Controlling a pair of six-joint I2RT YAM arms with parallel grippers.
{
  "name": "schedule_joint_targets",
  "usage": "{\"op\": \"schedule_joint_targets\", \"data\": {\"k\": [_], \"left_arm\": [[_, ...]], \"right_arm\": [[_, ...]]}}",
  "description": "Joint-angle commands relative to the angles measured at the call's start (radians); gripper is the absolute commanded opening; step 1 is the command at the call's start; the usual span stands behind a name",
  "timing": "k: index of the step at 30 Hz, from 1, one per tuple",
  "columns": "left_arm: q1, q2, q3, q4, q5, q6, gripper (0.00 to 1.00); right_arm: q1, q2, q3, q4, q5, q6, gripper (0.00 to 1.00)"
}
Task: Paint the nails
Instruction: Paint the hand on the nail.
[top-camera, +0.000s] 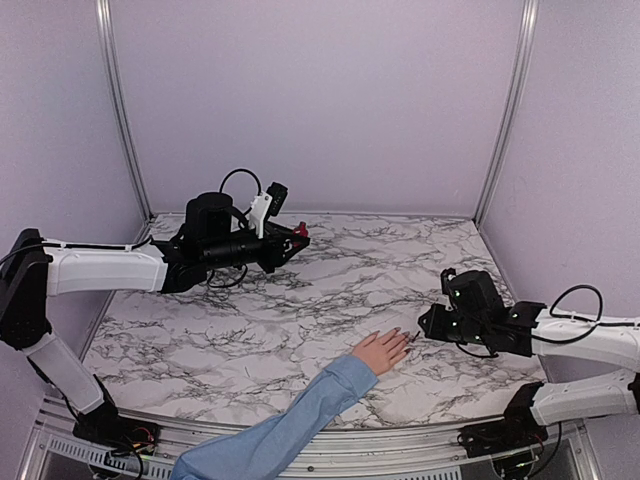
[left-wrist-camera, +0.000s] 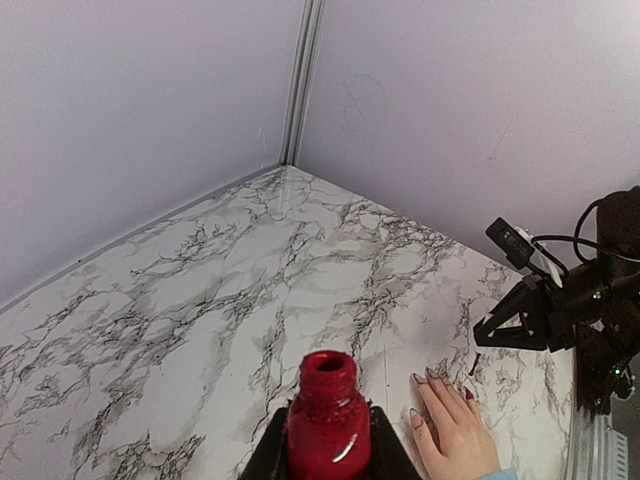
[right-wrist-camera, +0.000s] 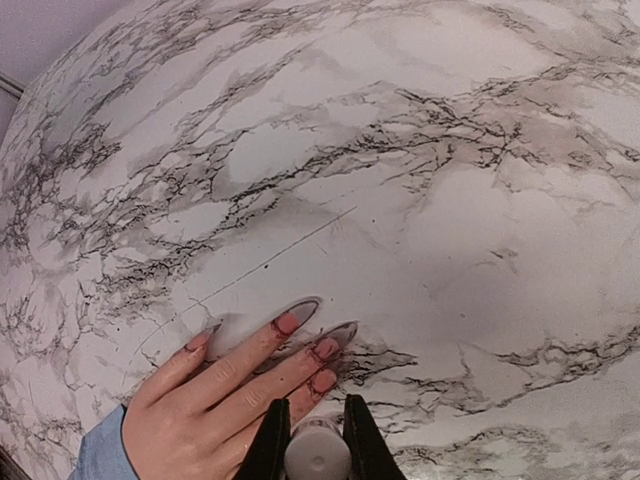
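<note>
– Two hands, both busy?

– Yes. The left hand (top-camera: 293, 240) is clamped on the bottle (left-wrist-camera: 325, 425). The bottle is uncapped, upright and held off the desk (top-camera: 330, 270), well apart from the human hand (right-wrist-camera: 210, 400). The right hand (right-wrist-camera: 317, 440) is closed on a pale round cap (right-wrist-camera: 317, 455), right over that human hand's fingertips.

– Where are the nails (right-wrist-camera: 322, 349)?

– On the human hand, which lies flat and palm down on the desk with its fingers slightly spread. They point away from its blue sleeve (top-camera: 290, 420) and sit just under the right hand.

– Any polish on them?

– Red shows on several, but it is patchy. One or two look mostly bare, and I can't tell for every nail.

– So which step is this?

– Brushing, I judge. The bottle is open and out of the way, and the applicator is over the fingers. The brush itself is hidden beneath the cap in the wrist view.

– And the next move?

– Short strokes along one nail, from base to tip. That calls for light pressure and staying off the skin. After that, probably a trip from the human hand to the bottle for a dip, which needs the left hand to hold the neck upright and steady.
</note>
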Motion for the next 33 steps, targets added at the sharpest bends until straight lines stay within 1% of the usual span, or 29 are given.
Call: {"op": "schedule_joint_targets", "data": {"k": [1,8,33], "left_arm": [[-0.005,-0.028,0.001,0.009,-0.005,-0.003,0.0],[-0.005,-0.032,-0.004,0.008,-0.009,0.0,0.0],[-0.005,-0.019,0.003,0.008,-0.009,0.006,0.0]], "right_arm": [[0.009,0.038,0.012,0.01,-0.018,0.002,0.0],[0.01,0.09,0.027,0.012,-0.032,-0.004,0.0],[0.01,0.084,0.02,0.056,-0.017,-0.013,0.0]]}}
